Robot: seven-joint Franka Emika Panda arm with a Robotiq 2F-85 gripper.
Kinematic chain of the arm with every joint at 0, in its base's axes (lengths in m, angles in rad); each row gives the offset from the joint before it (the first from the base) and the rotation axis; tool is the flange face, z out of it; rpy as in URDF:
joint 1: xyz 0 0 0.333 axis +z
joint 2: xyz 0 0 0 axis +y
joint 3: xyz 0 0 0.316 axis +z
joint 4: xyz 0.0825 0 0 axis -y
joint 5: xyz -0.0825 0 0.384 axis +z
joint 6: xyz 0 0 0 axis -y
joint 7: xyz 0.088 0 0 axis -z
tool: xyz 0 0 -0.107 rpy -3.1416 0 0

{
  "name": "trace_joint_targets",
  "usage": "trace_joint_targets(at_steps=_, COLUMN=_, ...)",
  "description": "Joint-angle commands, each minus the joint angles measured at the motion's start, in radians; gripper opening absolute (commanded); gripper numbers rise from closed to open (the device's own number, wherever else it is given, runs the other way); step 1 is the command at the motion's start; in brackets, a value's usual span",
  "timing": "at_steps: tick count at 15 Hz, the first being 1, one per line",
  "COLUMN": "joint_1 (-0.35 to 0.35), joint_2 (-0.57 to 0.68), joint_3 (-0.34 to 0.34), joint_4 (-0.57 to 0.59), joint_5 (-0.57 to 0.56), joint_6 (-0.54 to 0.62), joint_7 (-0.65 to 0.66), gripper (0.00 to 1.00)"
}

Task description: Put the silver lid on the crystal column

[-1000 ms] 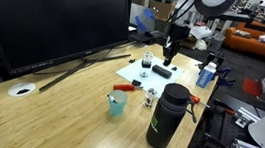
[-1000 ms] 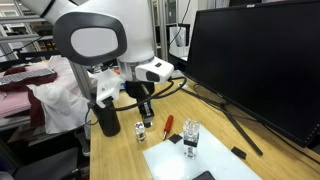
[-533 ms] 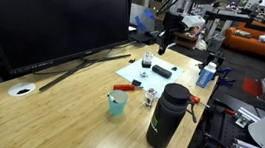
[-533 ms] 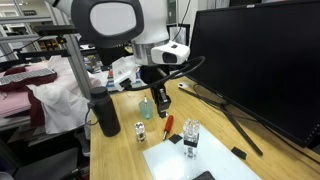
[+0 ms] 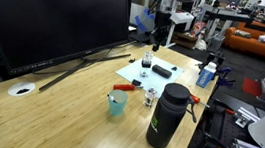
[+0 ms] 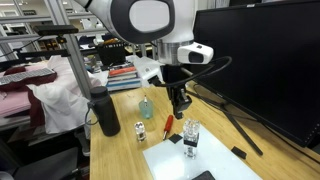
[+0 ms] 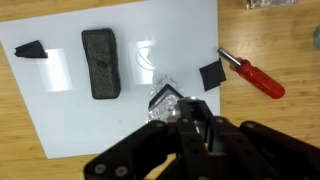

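One gripper hangs with jaws closed just above the column, which stands upright on a white sheet on a wooden table. Whether the lid sits between the fingertips is too small to tell. Seen from the wrist, the column glints just beside the gripper, with a black block on the sheet and a red screwdriver at its edge. A teal cup and a black bottle stand well apart from the column.
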Motion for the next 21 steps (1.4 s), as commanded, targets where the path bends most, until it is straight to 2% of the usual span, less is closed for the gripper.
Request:
trace_joint_targets(at_steps=1, joint_1=-0.009, joint_2=0.072, joint_3=-0.002, joint_4=0.095, joint_5=-0.003, joint_6=-0.060, joint_7=-0.012, gripper=0.03)
trace_joint_targets(at_steps=11, joint_1=-0.023, joint_2=0.196, joint_3=-0.021, joint_4=0.215, joint_5=0.015, joint_6=-0.060, joint_7=-0.018, gripper=0.03)
trace_joint_targets(at_steps=21, joint_1=-0.029, joint_2=0.188, joint_3=-0.015, joint_4=0.208, joint_5=0.063, joint_6=-0.081, joint_7=-0.014, gripper=0.03)
